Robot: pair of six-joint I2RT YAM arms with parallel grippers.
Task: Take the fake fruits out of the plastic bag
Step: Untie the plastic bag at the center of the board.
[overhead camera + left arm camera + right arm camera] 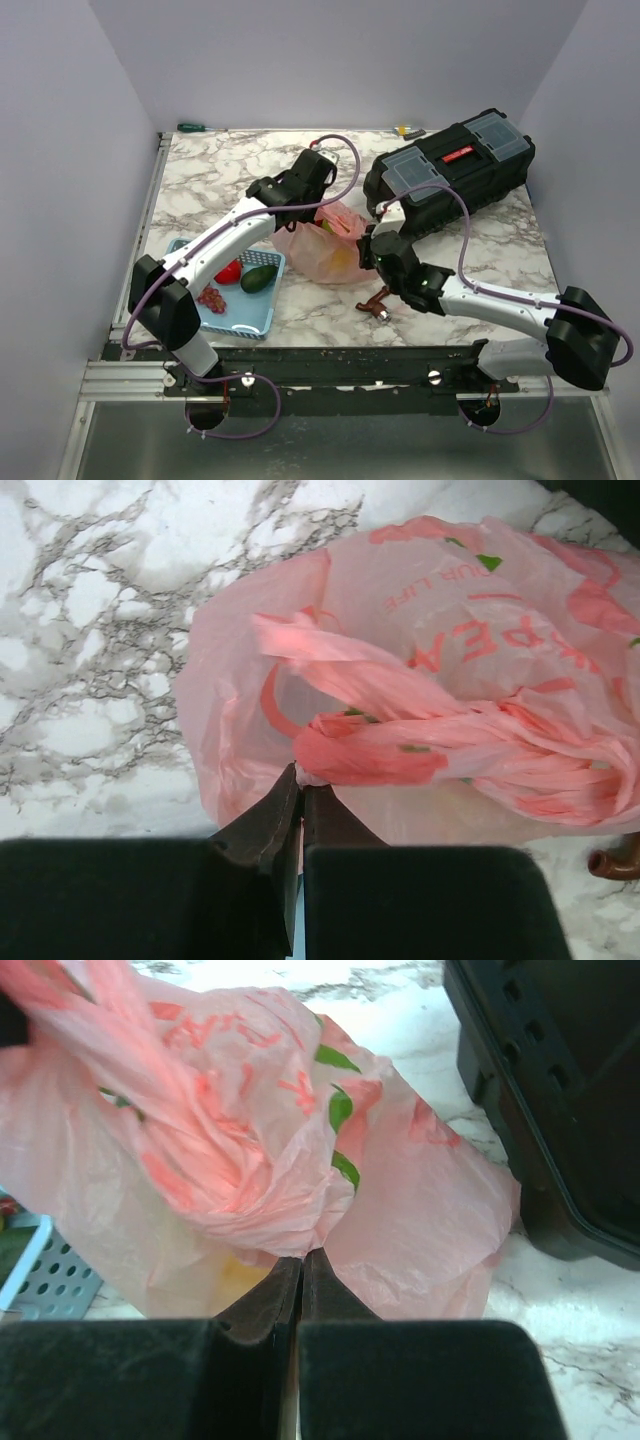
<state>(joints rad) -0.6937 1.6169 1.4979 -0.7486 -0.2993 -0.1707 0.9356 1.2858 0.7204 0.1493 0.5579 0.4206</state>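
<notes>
The pink plastic bag [325, 248] lies crumpled on the marble table between both arms, its handles twisted together [440, 750]. Yellowish shapes of fake fruits [341, 259] show faintly through the film [235, 1278]. My left gripper [306, 212] is at the bag's far left edge, its jaws shut on a fold of film by the twisted handle [300, 778]. My right gripper [371, 247] is at the bag's right side, shut on a gathered pinch of film [302, 1258]. What else lies in the bag is hidden.
A light blue basket [250, 316] at the near left holds a red fruit [228, 271], a dark avocado [259, 278] and grapes [211, 297]. A black toolbox [450, 170] stands behind right. A small brown object [377, 303] lies near the front edge.
</notes>
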